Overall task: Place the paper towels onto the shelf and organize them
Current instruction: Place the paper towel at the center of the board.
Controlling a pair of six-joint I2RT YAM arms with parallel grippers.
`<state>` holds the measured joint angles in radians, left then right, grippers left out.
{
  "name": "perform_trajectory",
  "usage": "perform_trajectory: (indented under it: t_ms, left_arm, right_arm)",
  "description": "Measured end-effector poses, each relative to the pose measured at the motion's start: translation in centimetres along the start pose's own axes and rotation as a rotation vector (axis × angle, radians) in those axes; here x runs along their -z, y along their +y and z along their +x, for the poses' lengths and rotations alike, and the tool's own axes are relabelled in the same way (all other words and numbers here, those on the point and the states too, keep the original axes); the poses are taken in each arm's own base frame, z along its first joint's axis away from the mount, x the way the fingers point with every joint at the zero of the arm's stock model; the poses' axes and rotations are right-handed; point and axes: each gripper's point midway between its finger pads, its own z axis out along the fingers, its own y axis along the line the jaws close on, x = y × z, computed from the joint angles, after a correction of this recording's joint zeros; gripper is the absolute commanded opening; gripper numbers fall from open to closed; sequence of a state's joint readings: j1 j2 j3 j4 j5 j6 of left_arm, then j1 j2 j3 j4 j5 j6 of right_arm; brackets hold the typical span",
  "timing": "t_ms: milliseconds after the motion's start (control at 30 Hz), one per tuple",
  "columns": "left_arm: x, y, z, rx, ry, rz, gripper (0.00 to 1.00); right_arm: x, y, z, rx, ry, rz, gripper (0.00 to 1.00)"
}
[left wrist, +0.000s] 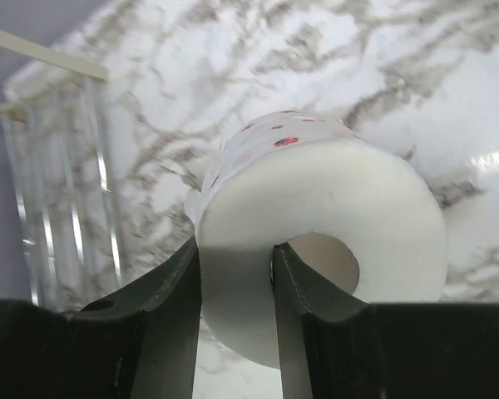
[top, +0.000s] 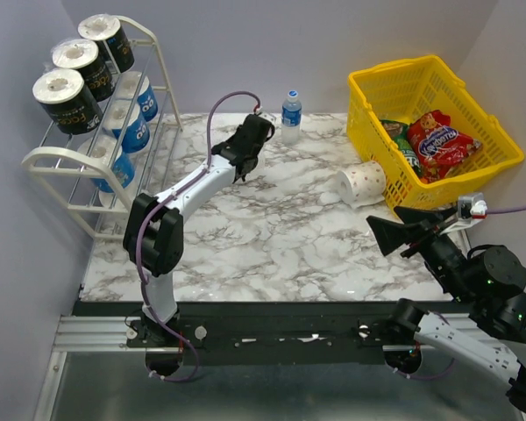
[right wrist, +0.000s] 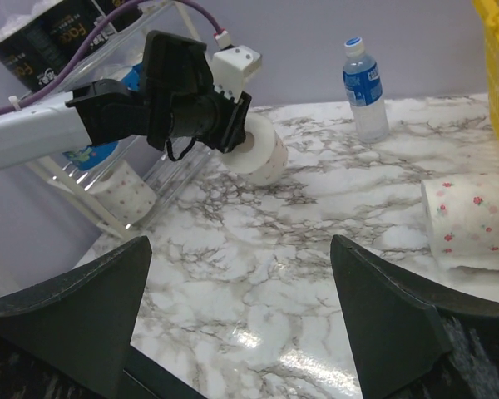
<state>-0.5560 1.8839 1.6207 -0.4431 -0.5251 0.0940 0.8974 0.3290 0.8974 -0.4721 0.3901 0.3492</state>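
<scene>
My left gripper [top: 244,156] is shut on a white paper towel roll with reddish dots [left wrist: 333,224], one finger inside its core and one outside; it holds the roll above the table right of the shelf, as the right wrist view [right wrist: 259,150] shows. The white shelf [top: 48,162] stands at the far left with three black rolls [top: 66,98] on its top tier, blue rolls [top: 133,127] on the tier below, and a dotted roll [right wrist: 123,193] low down. Another dotted roll [top: 362,182] lies on the table by the basket. My right gripper [top: 403,230] is open and empty.
A yellow basket [top: 500,162] with snack packets stands at the back right. A small water bottle [top: 290,116] stands at the back middle. The shelf's bars [left wrist: 58,166] lie left of the held roll. The wall is close behind the shelf.
</scene>
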Motion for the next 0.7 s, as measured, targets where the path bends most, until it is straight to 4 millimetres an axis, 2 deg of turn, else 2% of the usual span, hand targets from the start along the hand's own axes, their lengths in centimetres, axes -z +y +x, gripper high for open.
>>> perform_trajectory:
  t_ms: [67,167,200,233,367,500,600,700]
  left_arm:
    - [-0.1,-0.9,2.0,0.052,0.042,0.069,0.33]
    - [-0.6,-2.0,5.1,0.124,0.110,0.138,0.62]
    - [-0.7,-1.8,5.3,0.150,0.110,0.138,0.85]
    - [-0.6,-1.6,5.3,0.175,0.108,0.145,0.90]
    - [0.7,-0.7,4.9,0.215,0.092,0.154,0.92]
    - [2.8,-0.5,3.2,0.165,0.040,0.175,0.91]
    - [4.3,-1.9,1.5,0.072,-0.009,0.205,0.91]
    - [5.4,-4.5,1.6,-0.031,-0.025,0.249,0.92]
  right_arm:
    - [0.3,0.0,-0.1,-0.013,0.001,-0.005,0.97]
    - [0.7,0.1,-0.2,-0.024,0.007,-0.009,0.97]
    - [0.8,0.1,-0.2,-0.026,0.011,-0.008,0.97]
    - [0.8,0.0,-0.1,-0.027,0.014,-0.007,0.97]
    - [1.1,0.0,-0.2,-0.036,0.024,-0.007,0.96]
    - [1.3,-0.1,0.0,-0.034,0.036,-0.002,0.97]
    - [1.4,-0.2,0.3,-0.032,0.050,0.003,0.96]
    - [1.7,-0.3,0.3,-0.032,0.059,0.007,0.97]
